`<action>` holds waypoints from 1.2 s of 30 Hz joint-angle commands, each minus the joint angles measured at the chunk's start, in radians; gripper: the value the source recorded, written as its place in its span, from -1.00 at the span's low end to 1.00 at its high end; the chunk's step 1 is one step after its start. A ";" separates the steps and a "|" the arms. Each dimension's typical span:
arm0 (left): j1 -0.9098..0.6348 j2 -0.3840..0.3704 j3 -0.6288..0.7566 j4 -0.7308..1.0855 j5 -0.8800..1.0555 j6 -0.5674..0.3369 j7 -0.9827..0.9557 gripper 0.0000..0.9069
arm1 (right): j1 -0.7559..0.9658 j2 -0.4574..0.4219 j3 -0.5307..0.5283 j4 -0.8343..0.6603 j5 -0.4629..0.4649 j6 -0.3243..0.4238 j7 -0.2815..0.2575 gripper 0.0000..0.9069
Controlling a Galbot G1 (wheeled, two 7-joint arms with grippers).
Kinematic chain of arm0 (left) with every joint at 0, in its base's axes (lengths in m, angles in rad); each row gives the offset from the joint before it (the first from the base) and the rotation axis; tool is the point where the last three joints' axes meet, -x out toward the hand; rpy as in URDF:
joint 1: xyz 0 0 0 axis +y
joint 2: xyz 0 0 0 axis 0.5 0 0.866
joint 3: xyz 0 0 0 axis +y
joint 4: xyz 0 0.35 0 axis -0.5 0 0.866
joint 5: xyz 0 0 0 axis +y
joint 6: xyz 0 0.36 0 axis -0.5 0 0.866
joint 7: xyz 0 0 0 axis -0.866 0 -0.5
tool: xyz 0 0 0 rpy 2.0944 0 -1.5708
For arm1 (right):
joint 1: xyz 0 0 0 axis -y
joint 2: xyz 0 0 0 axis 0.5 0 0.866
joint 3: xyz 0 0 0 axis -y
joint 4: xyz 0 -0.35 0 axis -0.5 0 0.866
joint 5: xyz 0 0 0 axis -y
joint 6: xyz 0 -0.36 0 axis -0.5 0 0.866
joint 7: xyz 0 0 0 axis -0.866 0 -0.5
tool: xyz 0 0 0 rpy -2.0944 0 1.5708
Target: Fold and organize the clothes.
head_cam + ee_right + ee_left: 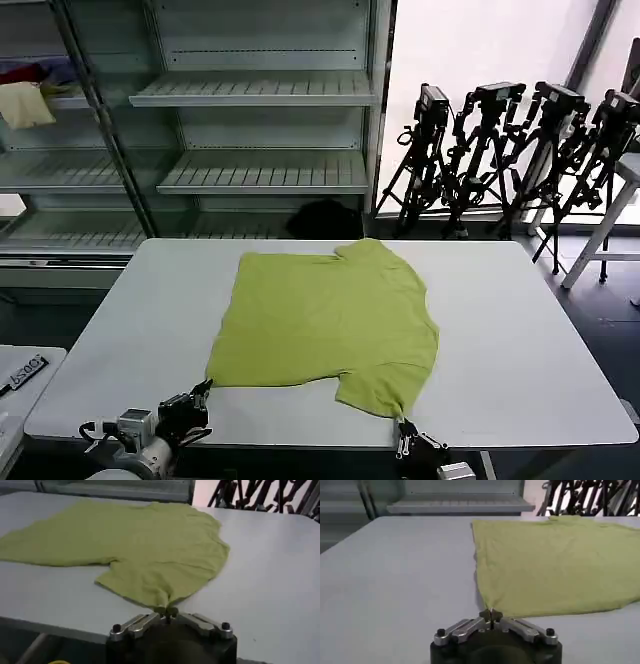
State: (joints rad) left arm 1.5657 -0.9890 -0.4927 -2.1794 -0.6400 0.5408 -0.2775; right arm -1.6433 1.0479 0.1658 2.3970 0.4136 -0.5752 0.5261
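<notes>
Lime-green T-shirt (325,320) lies spread flat on the white tabletop (520,340), plain side up, near sleeve tip drawn out.

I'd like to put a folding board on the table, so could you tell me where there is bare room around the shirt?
The table is bare in a wide strip right of the T-shirt and a narrower one on its left. The near edge is crowded: the left gripper pinches the shirt's near left corner and the right gripper its near sleeve.
</notes>
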 commanded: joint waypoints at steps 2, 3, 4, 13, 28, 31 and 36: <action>-0.002 0.000 -0.003 -0.009 0.001 -0.011 -0.004 -0.98 | 0.002 0.003 0.004 0.007 0.003 0.000 0.002 -1.00; -0.002 0.001 -0.005 -0.017 -0.001 -0.015 -0.006 -0.98 | 0.002 -0.001 0.013 0.028 0.004 0.000 -0.001 -1.00; -0.003 0.002 -0.007 -0.026 -0.003 -0.018 -0.009 -0.98 | 0.003 -0.002 0.018 0.035 0.003 0.000 -0.002 -1.00; -0.108 0.003 -0.003 -0.067 -0.079 -0.017 -0.055 -0.98 | 0.069 -0.031 0.104 0.066 0.051 -0.003 -0.024 -1.00; -0.474 -0.059 0.146 0.093 -0.151 -0.007 -0.157 -0.98 | 0.363 -0.047 0.178 -0.136 0.109 -0.002 -0.173 -1.00; -0.523 -0.068 0.173 0.156 -0.150 -0.011 -0.169 -0.98 | 0.423 -0.052 0.147 -0.193 0.099 -0.002 -0.216 -1.00; -0.585 -0.076 0.195 0.222 -0.146 -0.017 -0.178 -0.98 | 0.531 -0.062 0.102 -0.282 0.084 -0.002 -0.266 -1.00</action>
State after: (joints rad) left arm 1.1112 -1.0568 -0.3383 -2.0524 -0.7731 0.5249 -0.4362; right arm -1.2179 0.9911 0.2721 2.1869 0.4874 -0.5778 0.3085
